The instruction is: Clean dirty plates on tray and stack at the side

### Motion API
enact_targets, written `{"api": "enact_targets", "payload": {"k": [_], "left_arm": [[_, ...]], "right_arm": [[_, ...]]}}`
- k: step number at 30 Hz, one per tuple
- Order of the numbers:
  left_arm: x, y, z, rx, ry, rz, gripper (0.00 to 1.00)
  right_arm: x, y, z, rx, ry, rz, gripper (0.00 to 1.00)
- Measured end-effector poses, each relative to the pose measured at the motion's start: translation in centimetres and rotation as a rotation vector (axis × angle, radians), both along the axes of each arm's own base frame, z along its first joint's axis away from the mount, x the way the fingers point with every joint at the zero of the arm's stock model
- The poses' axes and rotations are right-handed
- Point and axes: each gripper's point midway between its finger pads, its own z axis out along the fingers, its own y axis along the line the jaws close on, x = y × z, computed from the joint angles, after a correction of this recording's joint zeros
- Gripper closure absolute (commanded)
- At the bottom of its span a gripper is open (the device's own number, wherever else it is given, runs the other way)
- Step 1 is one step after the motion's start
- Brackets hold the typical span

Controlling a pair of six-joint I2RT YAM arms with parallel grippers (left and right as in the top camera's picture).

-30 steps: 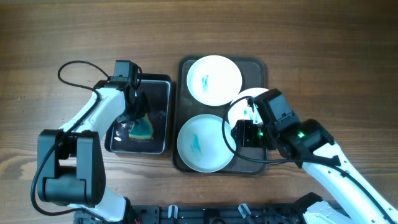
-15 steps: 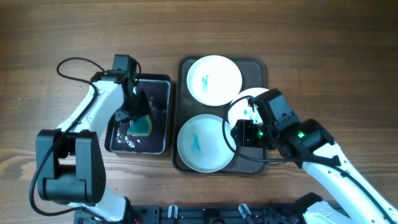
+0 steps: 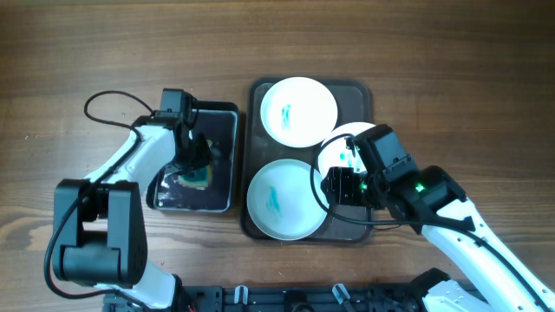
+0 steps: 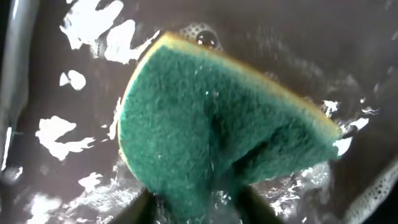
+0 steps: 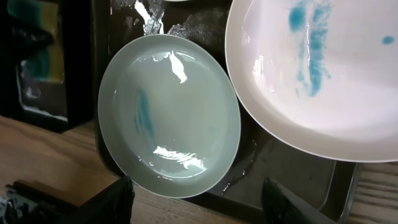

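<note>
Since half a second ago the left gripper (image 4: 193, 208) has sunk back into the black tray (image 3: 221, 121), jaws pinching the one sponge (image 4: 224, 124). The right gripper (image 5: 202, 202) has not moved and gapes wide, empty. Two trays. Three plates (image 5: 168, 112) lie ahead of it on the tray (image 5: 292, 180) beneath.

The white-and-black left arm (image 3: 137, 158) is reaching forward and inward from its base, its wrist pointing down. Its black two-finger left gripper (image 4: 193, 205) is pinching a teal-and-yellow sponge (image 4: 217, 130), which is folding just ahead of the fingertips. The white-and-black right arm (image 3: 468, 232) is stretching forward and inward, and its black two-finger right gripper (image 5: 202, 202) is hanging face-down, its jaws standing wide apart and gripping nothing
</note>
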Motion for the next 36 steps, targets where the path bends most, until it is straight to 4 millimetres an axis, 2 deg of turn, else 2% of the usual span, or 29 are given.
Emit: {"api": "enact_targets", "payload": {"k": [3, 7, 11, 13, 18, 21, 22, 26, 28, 29, 30, 36], "left_arm": [[0.4, 0.0, 0.1, 0.000, -0.016, -0.008, 0.96], [-0.2, 0.0, 0.5, 0.003, 0.022, -0.007, 0.96], [-1.9, 0.2, 1.7, 0.011, 0.121, -0.007, 0.96], [-1.5, 0.1, 3.1, 0.010, 0.130, -0.007, 0.96], [0.6, -0.9, 7.6, -0.041, 0.069, -0.013, 0.96], [0.6, -1.5, 9.6, -0.082, 0.039, -0.019, 0.96], [0.4, -1.9, 10.3, -0.105, 0.029, -0.022, 0.96], [-0.1, -2.7, 11.5, -0.153, 0.015, -0.030, 0.96], [-0.3, -2.9, 12.0, -0.167, 0.009, -0.032, 0.96], [-0.4, -3.0, 12.3, -0.175, 0.002, -0.034, 0.96], [-0.5, -3.1, 12.5, -0.178, -0.002, -0.035, 0.96], [-0.6, -3.2, 13.0, -0.187, -0.015, -0.037, 0.96]], "right_arm": [[0.0, -0.1, -0.1, 0.000, 0.013, -0.022, 0.34], [0.1, -0.3, -1.1, -0.023, 0.052, -0.058, 0.36], [0.3, -0.8, -2.7, -0.060, 0.107, -0.084, 0.54], [0.9, -0.6, -3.5, -0.061, 0.110, -0.057, 0.59], [0.8, -0.5, -6.4, -0.092, 0.196, 0.011, 0.59], [0.8, -0.4, -7.7, -0.108, 0.228, 0.029, 0.59], [0.8, -0.3, -8.7, -0.117, 0.251, 0.033, 0.61], [0.8, 0.1, -10.7, -0.128, 0.291, 0.063, 0.69], [0.6, 0.6, -11.5, -0.128, 0.300, 0.089, 0.81], [0.6, 0.9, -11.7, -0.130, 0.302, 0.097, 0.82], [0.5, 1.2, -11.9, -0.130, 0.306, 0.100, 0.83], [0.4, 1.5, -12.3, -0.128, 0.314, 0.084, 0.74]]}}
